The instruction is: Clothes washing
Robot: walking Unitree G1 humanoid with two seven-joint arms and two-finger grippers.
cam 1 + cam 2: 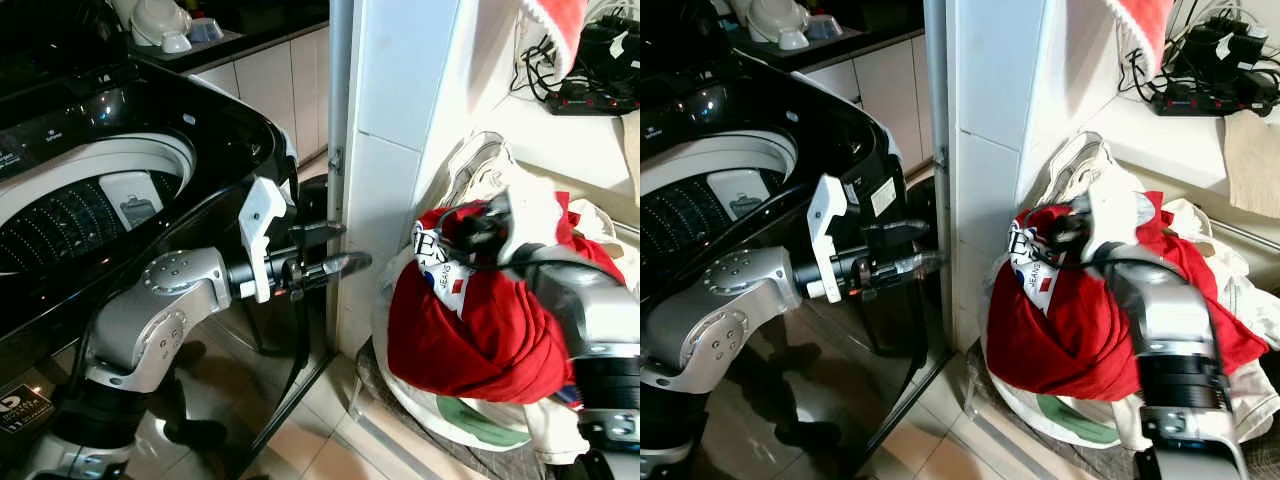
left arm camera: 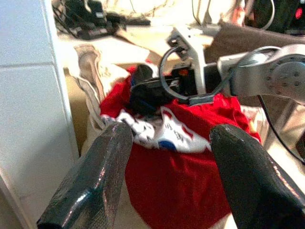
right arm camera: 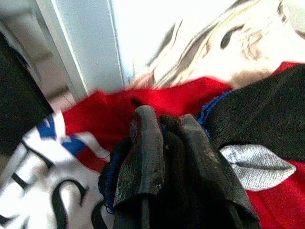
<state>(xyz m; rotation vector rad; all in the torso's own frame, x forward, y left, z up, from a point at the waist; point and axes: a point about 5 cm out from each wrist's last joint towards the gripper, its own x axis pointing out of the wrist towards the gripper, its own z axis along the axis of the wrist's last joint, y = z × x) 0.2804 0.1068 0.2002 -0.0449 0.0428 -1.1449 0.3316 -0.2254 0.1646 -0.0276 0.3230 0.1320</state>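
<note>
Readable text: one word on the laundry.
The white printed patch [image 1: 440,262] on the red garment [image 1: 470,330] at the right reads "JEANS"; larger letters beside it are cut off.

2 silver arms, cast-metal look, rounded at the joints. Left arm [image 1: 150,320]: round joint cap dotted with small screws, black collar behind it, white plastic bracket [image 1: 262,235] near the wrist, black wrist section with a small red mark, thin black cable looping from body to wrist. Left gripper [image 1: 345,263]: 2 long black fingers [image 2: 90,186], glossy, faintly textured, broad and rounded at the tips. Right arm [image 1: 1160,320]: smooth silver forearm, black ribbed ring low down, grey base below. Right gripper [image 3: 162,157]: 2 matte black fingers, scuffed.
</note>
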